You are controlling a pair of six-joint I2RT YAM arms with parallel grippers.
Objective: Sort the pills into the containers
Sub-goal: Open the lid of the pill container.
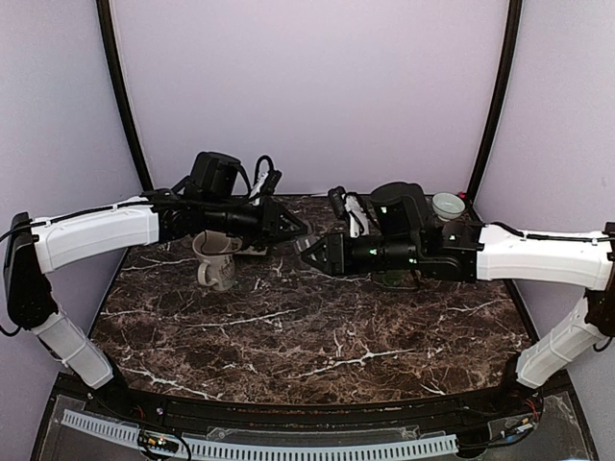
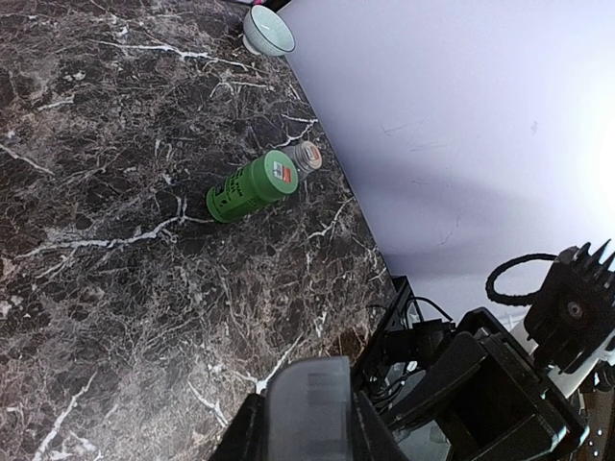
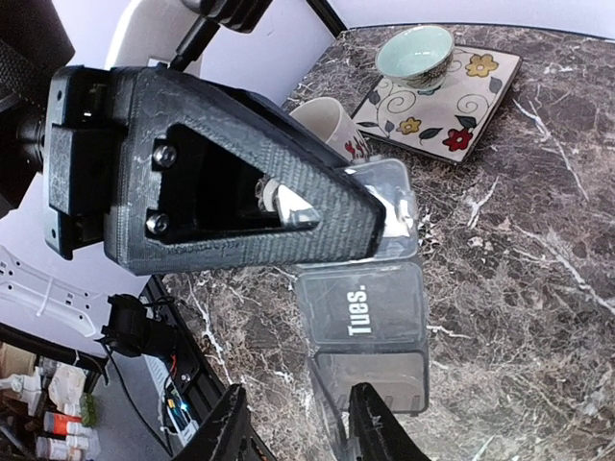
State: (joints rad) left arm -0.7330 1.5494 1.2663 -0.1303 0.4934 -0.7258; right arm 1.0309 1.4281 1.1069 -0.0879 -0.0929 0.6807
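R gripper [image 3: 303, 427]: jaws stood apart at the bottom of the right wrist view, no clamp on anything seen.

Just ahead of them was the near end of the pill box [image 3: 370, 307]. It was not centred in the gap. It sat off toward the finger [image 3: 380, 427] on that view's right side and seemed to overlap it. Touching or not: can't tell.

Pill box = grey see-through strip of joined compartments, middle lid marked "Tues." It was held up off the table [image 3: 538, 269], between the two arms. Long axis ran from the L gripper's jaws straight toward the R gripper, so the R side met it nearly end-on.

L gripper [image 3: 380, 226]: closed on the far end compartment, carrying the whole strip.

Judgement: R arm is the nearer one to the free end. The next move prob. turns on a sideways shift across the strip's axis, to bring the end or its lid edge between the R jaws before they close. Off-centre as it was, one finger would likely push the strip rather than pinch it.

Pills: none made out in any compartment.

Beyond the L gripper, on the table: mug [image 3: 327, 120], then a flowered plate [image 3: 480, 96] with a bowl [image 3: 415, 50] on it.

Left wrist view, further off: green bottle [image 2: 252, 189] standing upright, small jar [image 2: 306, 156] just beside it. Jar contents too small to tell.
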